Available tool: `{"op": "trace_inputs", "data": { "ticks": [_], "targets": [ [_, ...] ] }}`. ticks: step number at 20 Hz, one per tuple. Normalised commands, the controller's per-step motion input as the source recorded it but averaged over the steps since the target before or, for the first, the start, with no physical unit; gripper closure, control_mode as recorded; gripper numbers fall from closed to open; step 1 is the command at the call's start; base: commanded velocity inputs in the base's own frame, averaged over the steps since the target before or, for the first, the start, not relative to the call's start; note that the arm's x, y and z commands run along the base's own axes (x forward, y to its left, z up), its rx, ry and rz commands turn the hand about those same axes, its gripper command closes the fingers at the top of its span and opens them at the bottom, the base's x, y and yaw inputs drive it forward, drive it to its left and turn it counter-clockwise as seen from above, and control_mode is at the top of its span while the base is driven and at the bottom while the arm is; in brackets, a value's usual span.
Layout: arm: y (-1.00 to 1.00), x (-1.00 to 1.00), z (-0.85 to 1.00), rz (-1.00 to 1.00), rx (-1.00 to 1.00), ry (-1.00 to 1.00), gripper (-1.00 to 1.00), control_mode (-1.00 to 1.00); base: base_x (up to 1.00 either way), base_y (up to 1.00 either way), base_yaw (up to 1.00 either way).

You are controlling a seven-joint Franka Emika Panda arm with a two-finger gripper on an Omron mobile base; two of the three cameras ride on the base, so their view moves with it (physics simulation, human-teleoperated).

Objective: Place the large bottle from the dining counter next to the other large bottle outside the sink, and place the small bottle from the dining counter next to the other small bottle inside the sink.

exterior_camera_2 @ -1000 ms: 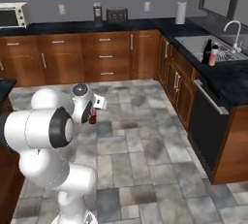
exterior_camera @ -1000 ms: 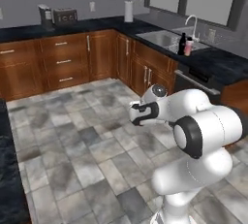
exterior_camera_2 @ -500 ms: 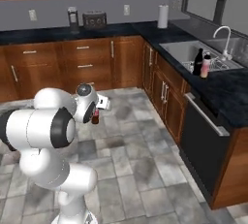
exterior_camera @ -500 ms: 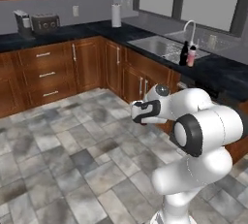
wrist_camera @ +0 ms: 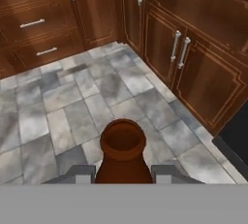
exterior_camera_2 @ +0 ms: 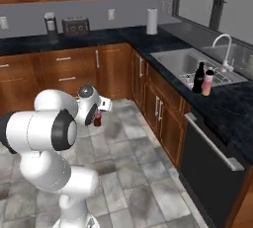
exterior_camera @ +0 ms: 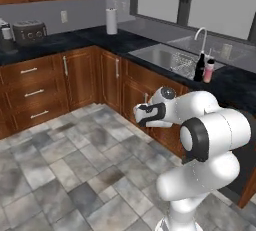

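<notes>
My gripper [wrist_camera: 122, 173] is shut on the small bottle [wrist_camera: 122, 150], a dark brown one whose open neck rises between the two fingers [wrist_camera: 80, 173]. In the base views, the gripper [exterior_camera_2: 100, 107] carries the small bottle [exterior_camera_2: 98, 119] over the tiled floor, held close to the arm. The gripper [exterior_camera: 142, 115] is left of the sink counter. The sink [exterior_camera: 165, 55] [exterior_camera_2: 183, 62] is a steel basin with a curved faucet [exterior_camera: 200, 36]. At its near rim stands a tall dark large bottle [exterior_camera: 199, 67] [exterior_camera_2: 198, 77], with a pink white-capped bottle [exterior_camera: 209, 71] touching it. The dining counter is out of view.
Brown cabinets [wrist_camera: 193, 68] under black counters run along the back and right walls. A paper towel roll [exterior_camera: 111, 21] stands in the corner and a toaster [exterior_camera: 29, 31] sits further left. A black dishwasher front [exterior_camera_2: 207, 168] is right of the sink cabinets. Grey tiled floor [exterior_camera: 60, 165] lies open on the left.
The whole picture has shifted as the base drives and turns; the sink counter is now nearer and larger. My gripper stays shut on the small bottle, held the same way.
</notes>
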Motion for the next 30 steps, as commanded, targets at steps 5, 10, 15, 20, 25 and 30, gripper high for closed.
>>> {"op": "trace_inputs", "data": {
  "ticks": [5,10,15,20,25,30],
  "targets": [
    [0.0,0.0,0.0,0.0,0.0,0.0,1.0,1.0,1.0,0.0,-0.23],
    [0.0,0.0,0.0,0.0,0.0,0.0,1.0,1.0,1.0,0.03,-0.25],
    [0.0,0.0,0.0,0.0,0.0,0.0,1.0,1.0,0.73,0.15,-0.29],
    [0.0,0.0,0.0,0.0,0.0,0.0,1.0,1.0,0.55,0.19,-0.33],
    [0.0,0.0,0.0,0.0,0.0,0.0,1.0,1.0,0.34,0.26,-0.37],
    [0.0,0.0,0.0,0.0,0.0,0.0,1.0,1.0,0.32,0.36,-0.38]
  ]
}}
